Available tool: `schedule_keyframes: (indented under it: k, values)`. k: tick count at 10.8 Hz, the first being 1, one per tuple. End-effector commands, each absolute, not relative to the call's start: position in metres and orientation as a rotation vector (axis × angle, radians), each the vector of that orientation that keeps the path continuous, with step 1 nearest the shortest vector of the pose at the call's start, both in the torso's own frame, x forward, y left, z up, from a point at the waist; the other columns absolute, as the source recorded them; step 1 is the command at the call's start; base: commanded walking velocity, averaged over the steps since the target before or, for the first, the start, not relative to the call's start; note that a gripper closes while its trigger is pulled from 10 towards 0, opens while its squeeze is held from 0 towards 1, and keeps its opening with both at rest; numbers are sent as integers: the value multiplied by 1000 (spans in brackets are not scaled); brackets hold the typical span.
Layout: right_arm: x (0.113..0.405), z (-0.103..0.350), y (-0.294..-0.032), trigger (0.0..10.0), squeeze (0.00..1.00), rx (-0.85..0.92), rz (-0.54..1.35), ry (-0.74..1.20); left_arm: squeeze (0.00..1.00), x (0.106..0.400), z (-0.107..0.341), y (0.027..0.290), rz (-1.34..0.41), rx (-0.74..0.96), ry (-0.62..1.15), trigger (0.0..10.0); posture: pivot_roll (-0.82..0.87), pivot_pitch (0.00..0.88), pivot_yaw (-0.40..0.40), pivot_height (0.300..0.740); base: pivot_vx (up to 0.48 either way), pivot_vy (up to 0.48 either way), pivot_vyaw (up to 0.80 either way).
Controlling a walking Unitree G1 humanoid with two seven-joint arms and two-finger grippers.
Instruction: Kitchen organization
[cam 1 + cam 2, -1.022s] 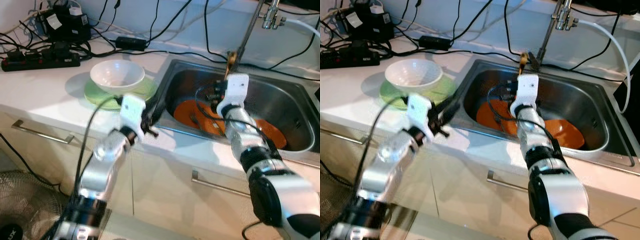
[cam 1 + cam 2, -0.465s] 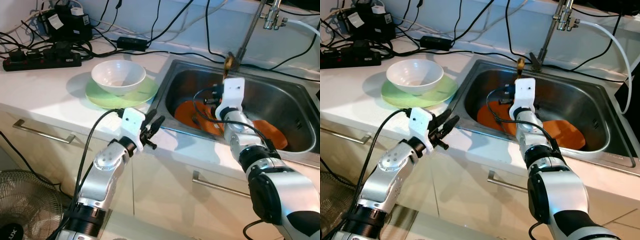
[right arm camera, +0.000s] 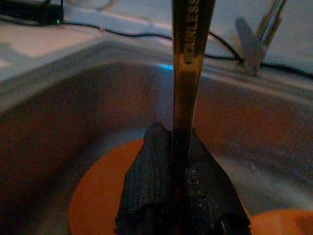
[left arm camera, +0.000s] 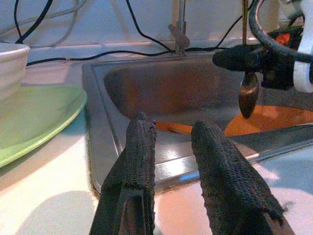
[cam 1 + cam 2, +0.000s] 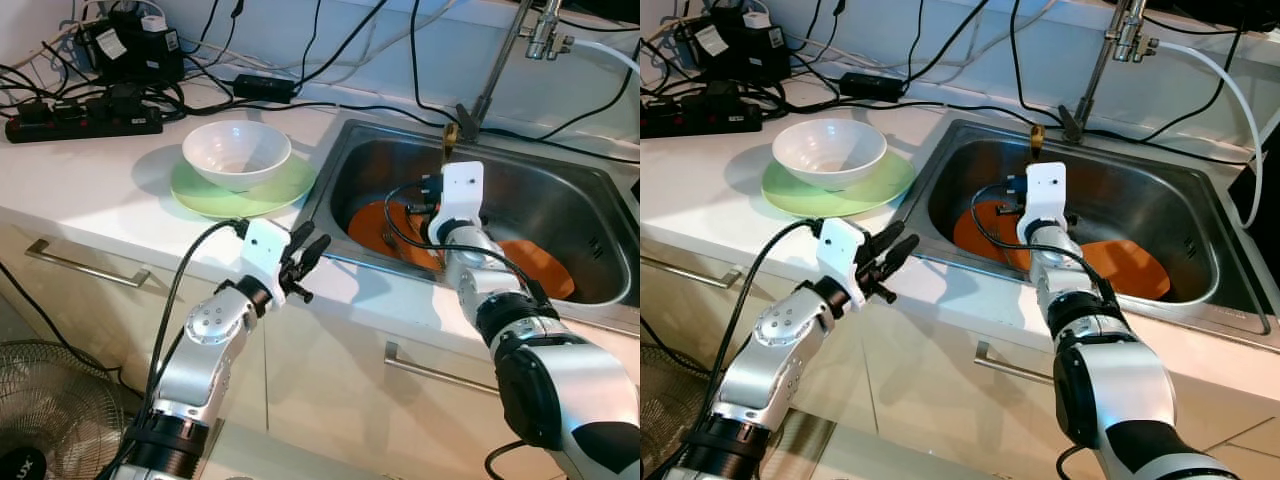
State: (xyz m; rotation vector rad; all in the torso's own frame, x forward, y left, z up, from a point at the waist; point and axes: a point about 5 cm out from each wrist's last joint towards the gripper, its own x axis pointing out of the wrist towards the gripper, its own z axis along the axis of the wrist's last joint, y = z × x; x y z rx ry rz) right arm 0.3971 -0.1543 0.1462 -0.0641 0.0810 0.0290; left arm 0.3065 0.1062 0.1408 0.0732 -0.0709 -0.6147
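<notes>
The right gripper (image 3: 178,196) is pinching a spoon (image 3: 188,58) upright, jaws closed on its handle, over the orange plates (image 5: 385,225) in the sink (image 5: 560,180). A loose pinch could drop it. The left gripper (image 4: 173,147), jaws parted and empty, is hovering over the table edge; its wrist view reveals the spoon's bowl hanging downward.

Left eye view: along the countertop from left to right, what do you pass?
Power strip → white bowl on green plate → left gripper → sink → right gripper holding a spoon → orange plate.
</notes>
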Motion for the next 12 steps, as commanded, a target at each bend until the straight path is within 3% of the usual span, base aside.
schedule_keyframes:
  k: [1,9,10,11,12]
  values:
    - [394,137,-158,10000,0,-60,14,123,0,302,128,104,-636,85,-6,10000,291,16,-92,740,0,0,0]
    - [378,101,-157,10000,0,-69,22,250,0,300,128,103,-653,104,4,10000,310,3,-92,740,0,0,0]
    - [378,101,-156,10000,871,-65,25,252,0,300,128,103,-654,105,5,10000,309,3,-91,740,0,0,0]
    - [378,101,-156,10000,984,-66,26,251,0,300,128,103,-654,105,6,10000,309,3,-91,740,0,0,0]
    - [378,101,-156,10000,925,-69,25,251,0,300,129,103,-655,104,6,10000,308,8,-92,740,0,0,0]
